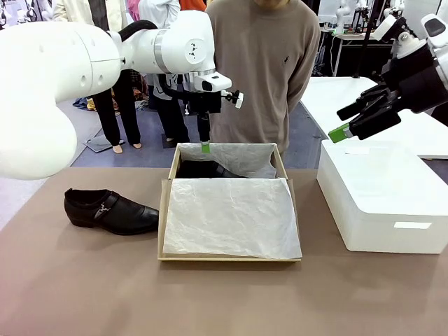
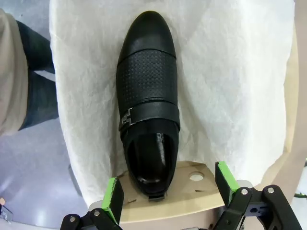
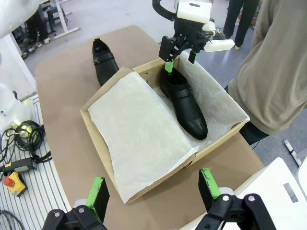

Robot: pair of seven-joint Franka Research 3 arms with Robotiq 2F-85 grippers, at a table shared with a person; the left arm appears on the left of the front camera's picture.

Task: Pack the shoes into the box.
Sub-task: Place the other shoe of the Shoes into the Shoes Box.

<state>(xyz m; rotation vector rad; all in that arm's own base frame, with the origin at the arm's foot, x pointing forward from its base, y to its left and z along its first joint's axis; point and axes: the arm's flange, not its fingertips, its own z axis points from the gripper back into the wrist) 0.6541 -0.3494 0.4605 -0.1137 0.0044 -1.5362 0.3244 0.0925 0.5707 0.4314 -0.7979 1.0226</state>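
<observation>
Seeing our left gripper (image 2: 168,191) hang wide open and empty over one glossy black leather dress shoe (image 2: 148,105) along the far wall of the tan cardboard shoebox (image 3: 223,139) (lined with crinkled white tissue paper (image 1: 231,217)). The other shoe (image 1: 108,210) sits outside it, near the desk's (image 1: 224,301) left edge. Our right gripper (image 3: 153,184) is spread wide too, holding nothing.

Looks down between the spread fingers of the right gripper (image 3: 153,189), green pads wide apart, onto a brown table (image 3: 62,100). Finds the box (image 3: 218,141) open below, tan cardboard lined with crinkled white tissue paper (image 3: 139,129), one sheet lying flat over the nearer half. Finds one shoe (image 3: 184,103), glossy black, resting on the paper in the farther half. Catches the left gripper (image 3: 180,60) poised over that shoe's heel, jaws parted; cannot tell whether touching. Places the second shoe (image 3: 103,62) on the bare table just beyond the box. Takes in a person's beige top (image 3: 273,72) at right, a white box (image 3: 288,191) at lower right, cables (image 3: 19,139) at left.
</observation>
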